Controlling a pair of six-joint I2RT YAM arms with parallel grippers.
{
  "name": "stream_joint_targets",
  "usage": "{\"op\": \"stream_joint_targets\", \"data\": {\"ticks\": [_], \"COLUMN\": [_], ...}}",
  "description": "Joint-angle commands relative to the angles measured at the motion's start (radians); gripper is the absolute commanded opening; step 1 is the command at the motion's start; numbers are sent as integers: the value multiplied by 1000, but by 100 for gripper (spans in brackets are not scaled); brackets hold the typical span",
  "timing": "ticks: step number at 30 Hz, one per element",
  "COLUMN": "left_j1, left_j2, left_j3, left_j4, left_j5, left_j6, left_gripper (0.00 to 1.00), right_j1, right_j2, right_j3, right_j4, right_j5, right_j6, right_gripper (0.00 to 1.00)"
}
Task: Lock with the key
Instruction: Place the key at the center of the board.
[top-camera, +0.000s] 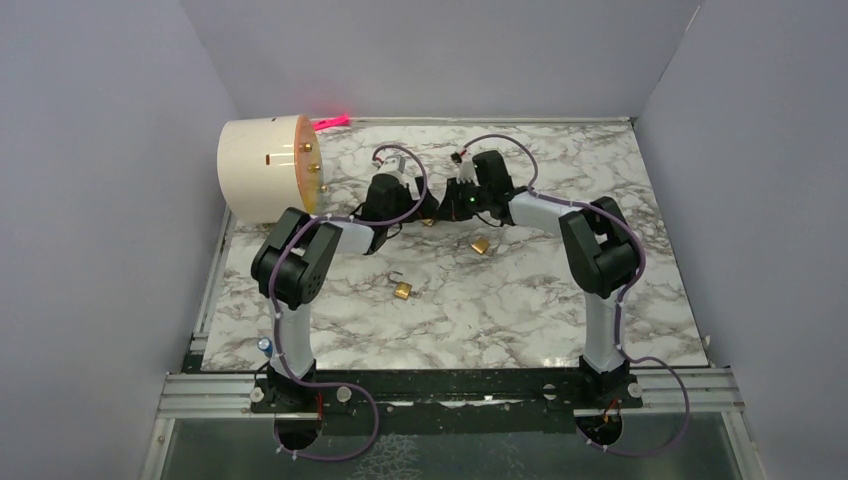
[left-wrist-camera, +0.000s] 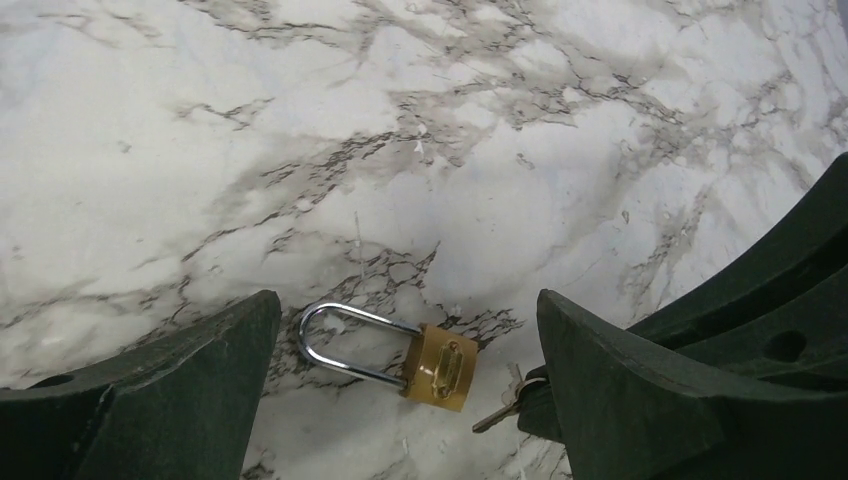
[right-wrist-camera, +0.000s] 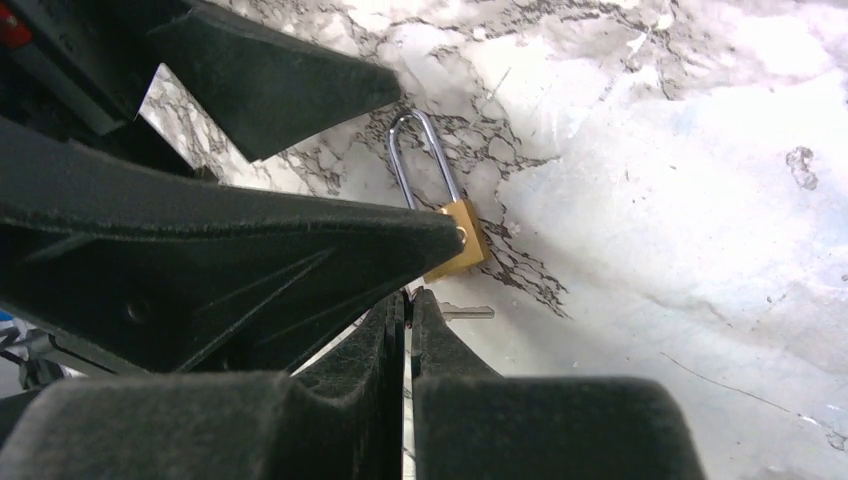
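Left wrist, gripper (left-wrist-camera: 405, 300) apparently low, astride padlock (left-wrist-camera: 440, 365)

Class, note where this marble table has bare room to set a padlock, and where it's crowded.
Free: the near marble between the arm bases, before the nearest padlock; the strip right of the right arm. Crowded: mid-table, where left gripper and right gripper meet around a long-shackle padlock, and far left, by the white cylinder.

White-tubed arms (top-camera: 290, 335) with black joints, looping purple cables (top-camera: 497, 137), matte black fingers (left-wrist-camera: 180, 390).
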Motion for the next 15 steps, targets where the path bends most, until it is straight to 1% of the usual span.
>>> {"op": "stream_joint_targets", "data": {"ticks": [1, 6, 8, 11, 14, 15], "left_j1": [-36, -93, -136, -208, -234, -238], "left_j2": [-115, -175, -212, -250, -263, -272], "left_j3": [-59, -102, -129, -162, -188, -199], "left_j4": [-46, -45, -40, -17, -14, -13], "left_j5": [-180, -313, -412, -556, -606, -621], "left_j6": [53, 65, 66, 86, 56, 46], "left_gripper": [98, 98, 98, 98, 98, 98], "right_j1": [2, 6, 11, 15, 16, 15], "right_j2": [12, 42, 43, 48, 57, 60], "right_j3": [73, 122, 125, 134, 142, 145], "right_j4": [31, -7, -9, -22, -37, -40], "right_j5": [-32, -24, -21, -8, 7, 11], "right_j6": [21, 22, 21, 22, 29, 30], "right_gripper": [6, 13, 17, 18, 18, 20]}}
